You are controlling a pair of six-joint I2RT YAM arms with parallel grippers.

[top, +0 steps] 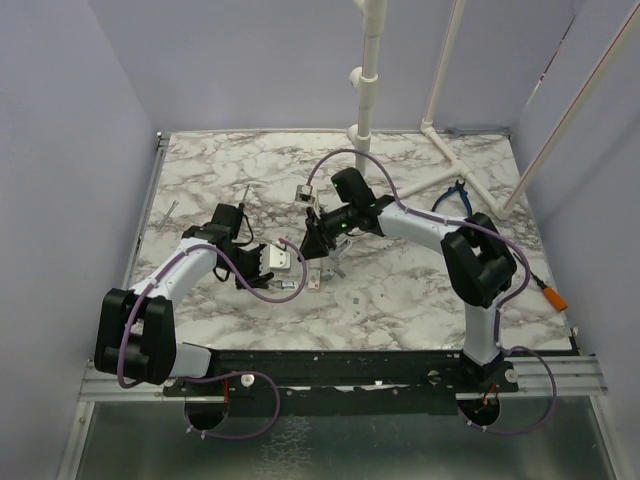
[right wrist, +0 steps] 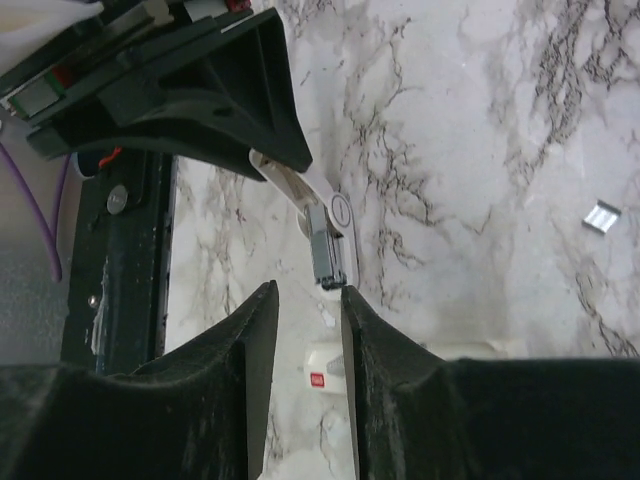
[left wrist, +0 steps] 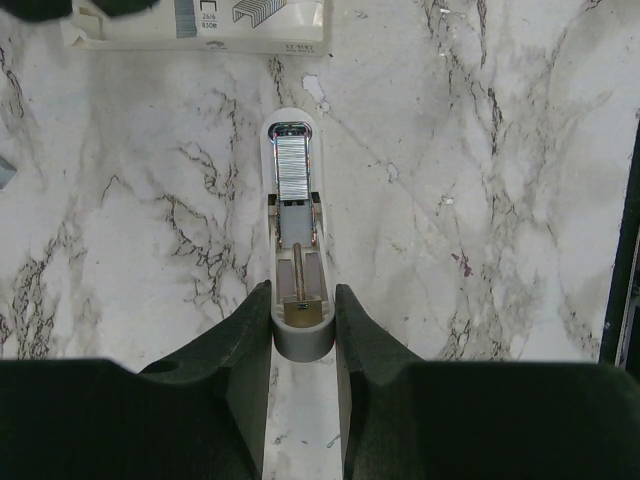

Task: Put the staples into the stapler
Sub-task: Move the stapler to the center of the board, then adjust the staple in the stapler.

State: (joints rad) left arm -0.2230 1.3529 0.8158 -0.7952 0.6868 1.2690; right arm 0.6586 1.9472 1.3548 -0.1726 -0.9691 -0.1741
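Note:
The stapler (left wrist: 295, 250) lies open, its white body pointing away from my left gripper (left wrist: 302, 290), which is shut on its grey rear end. A silvery strip of staples (left wrist: 292, 165) sits in the front of its channel. In the top view the stapler (top: 284, 262) is at the left gripper (top: 262, 268). My right gripper (right wrist: 307, 290) is open and empty. The stapler's front tip (right wrist: 330, 255) is just ahead of its fingers, close to the right fingertip. In the top view the right gripper (top: 315, 240) is just right of the stapler.
A white staple box (left wrist: 200, 25) lies just beyond the stapler's tip and shows under my right fingers (right wrist: 330, 370). A loose staple strip (right wrist: 601, 215) lies to the right. Blue-handled pliers (top: 455, 195) and white pipes (top: 368, 90) are at the back, and an orange object (top: 553, 297) at the right edge.

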